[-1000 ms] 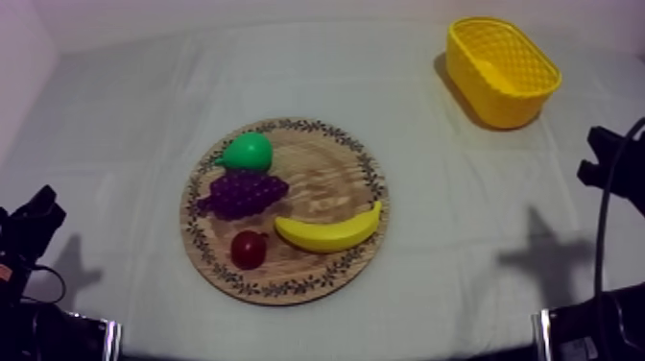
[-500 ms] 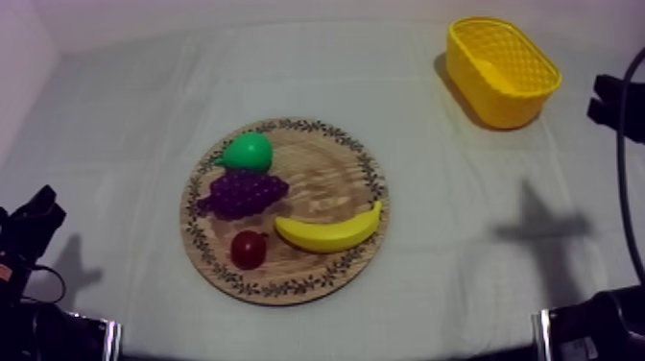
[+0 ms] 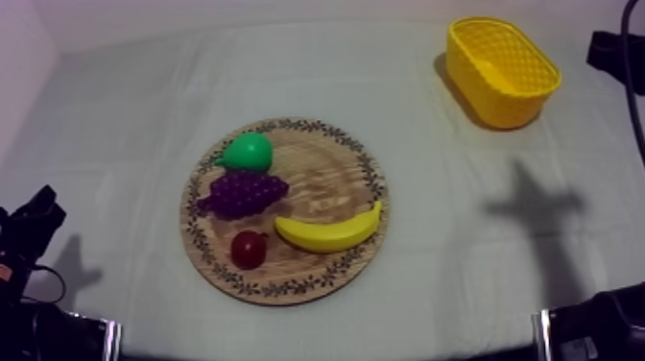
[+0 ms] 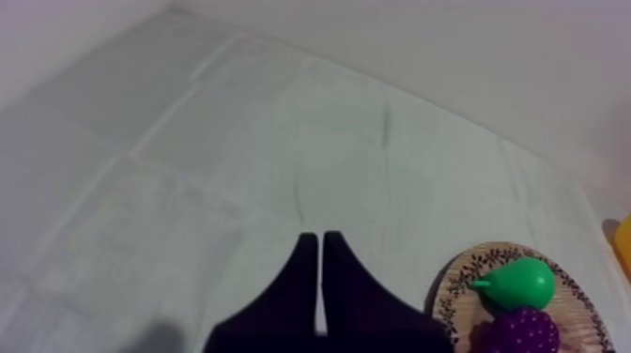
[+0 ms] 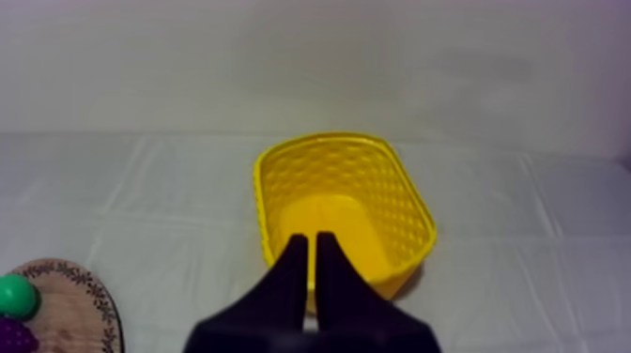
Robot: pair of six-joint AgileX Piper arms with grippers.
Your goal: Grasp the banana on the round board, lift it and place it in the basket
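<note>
While neither arm is at the fruit, we note the left claw [image 4: 314, 237] clenched on nothing, its fingers together as a wedge, over bare desk [image 3: 115, 115] left of the wooden board [image 3: 326, 182]. On the board, the pear [image 3: 248, 152] and grapes [image 3: 242, 192] sit on the left half, with the small red fruit [image 3: 249, 249] at the near edge. The banana [image 3: 329, 233] lies just right of it, untouched. Its long axis runs left to right and the right tip curls up. Farther right is the yellow basket [image 3: 499, 106], empty. The right claw [image 5: 307, 237] is also clenched on nothing and points at the basket. The banana is well apart from it, back toward the board. We judge the right arm the likelier one: swing over, open, and grip across the short axis.
</note>
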